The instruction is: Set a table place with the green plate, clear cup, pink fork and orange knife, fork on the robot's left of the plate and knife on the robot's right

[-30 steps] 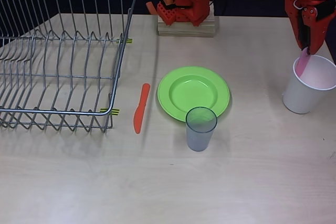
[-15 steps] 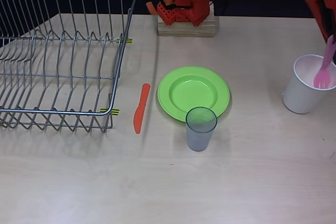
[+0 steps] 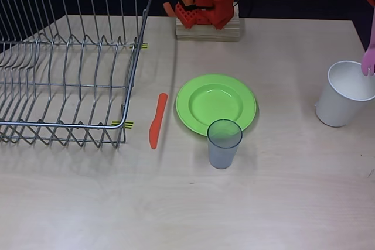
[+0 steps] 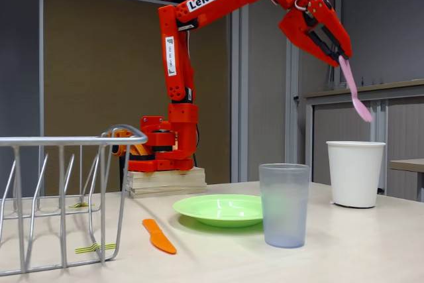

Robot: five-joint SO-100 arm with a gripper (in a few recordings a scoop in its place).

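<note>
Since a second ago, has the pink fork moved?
Yes. The pink fork has risen out of the white cup, toward the right edge of the overhead view.

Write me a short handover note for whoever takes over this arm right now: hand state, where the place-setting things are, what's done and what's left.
Hand: shut on the pink fork, raised in the air above the white cup; the fork hangs tines down, clear of the cup's rim.
Green plate: on the table, centre.
Clear cup: upright at the plate's near edge in the overhead view.
Orange knife: flat on the table, picture-left of the plate, between it and the dish rack.
Done: plate, cup and knife appear set.
Left: lay the fork picture-right of the plate, then release.
</note>
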